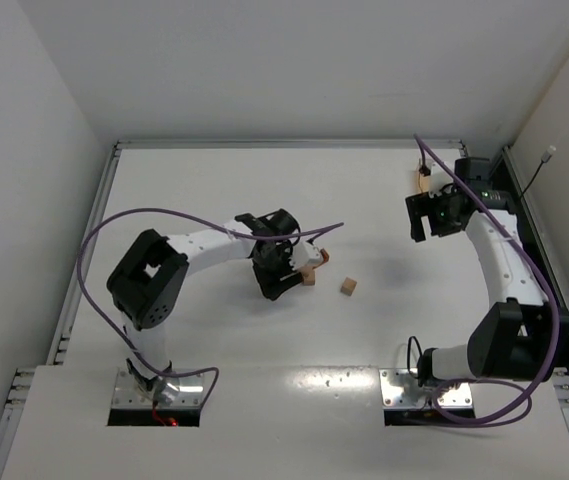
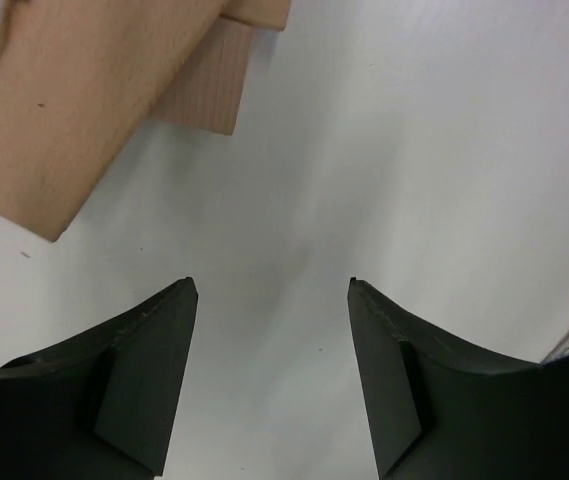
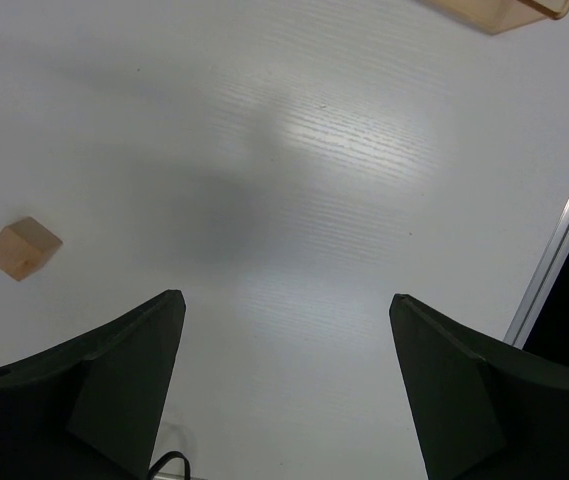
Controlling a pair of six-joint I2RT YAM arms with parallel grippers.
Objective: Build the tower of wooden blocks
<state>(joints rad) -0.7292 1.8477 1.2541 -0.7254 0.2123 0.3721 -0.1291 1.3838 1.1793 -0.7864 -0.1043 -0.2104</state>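
A small cluster of tan and reddish wood blocks (image 1: 311, 268) stands mid-table; whether it is stacked into the tower I cannot tell. My left gripper (image 1: 282, 272) hangs just left of it, open. In the left wrist view the tan blocks (image 2: 74, 110) fill the upper left corner, beyond the left fingertip, and nothing lies between the fingers of that gripper (image 2: 272, 285). A single tan cube (image 1: 348, 287) lies to the right of the cluster. My right gripper (image 1: 432, 216) hovers open at the back right, and its own view shows the cube (image 3: 22, 248) off to the left of the empty gripper (image 3: 284, 300).
A light-wood piece (image 1: 424, 178) sits near the back right corner, its edge showing in the right wrist view (image 3: 504, 12). A metal rail (image 1: 264, 144) borders the table at the back and sides. Purple cables loop over both arms.
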